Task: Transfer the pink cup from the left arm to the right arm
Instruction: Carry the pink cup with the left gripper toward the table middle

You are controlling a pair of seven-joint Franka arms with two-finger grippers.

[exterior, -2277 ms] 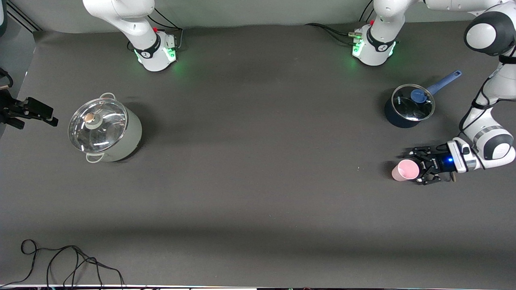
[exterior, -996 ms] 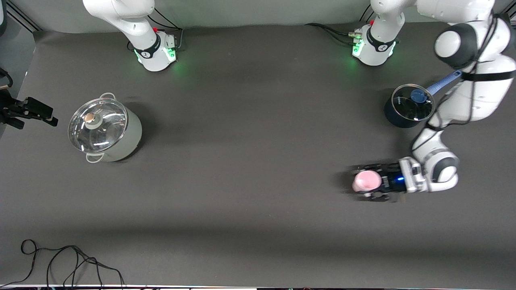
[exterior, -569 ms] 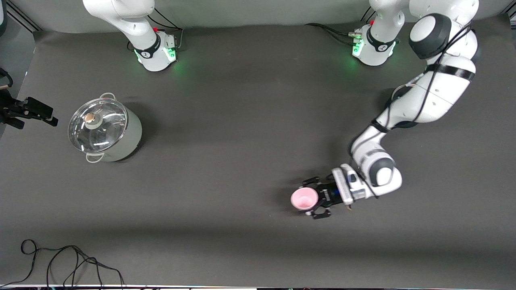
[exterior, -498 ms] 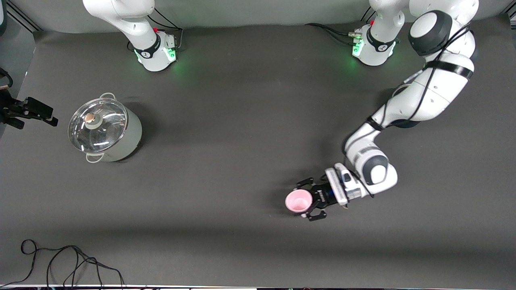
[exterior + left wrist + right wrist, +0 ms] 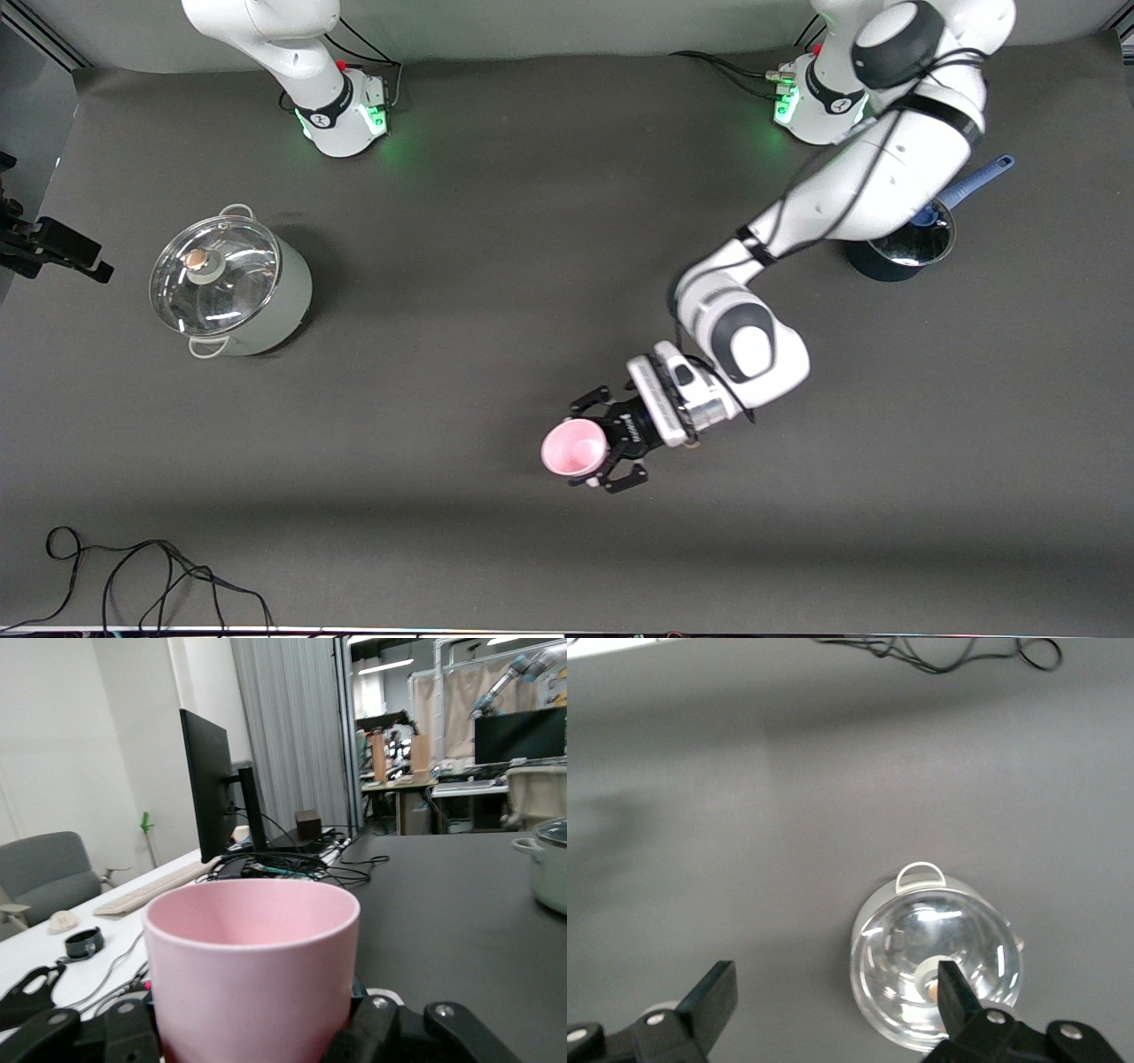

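The pink cup [image 5: 574, 447] is a small pale-pink tumbler held upright, mouth up, high above the table's middle. My left gripper [image 5: 595, 445] is shut on its lower wall from the side. In the left wrist view the pink cup [image 5: 252, 966] fills the foreground, with the black fingers [image 5: 394, 1032] pressed against its base. My right gripper [image 5: 62, 252] waits at the right arm's end of the table, only partly in view. In the right wrist view the right gripper [image 5: 833, 997] is open wide with nothing between its fingers, high over the table beside the steel pot.
A lidded steel pot [image 5: 230, 283] stands toward the right arm's end; the right wrist view shows the pot [image 5: 935, 970] below. A blue-handled dark saucepan [image 5: 899, 252] sits partly under the left arm. A black cable [image 5: 151, 576] lies near the front edge.
The left arm has carried the pink cup from the left arm's end of the table toward the middle, still gripped. The right gripper has shifted only slightly.
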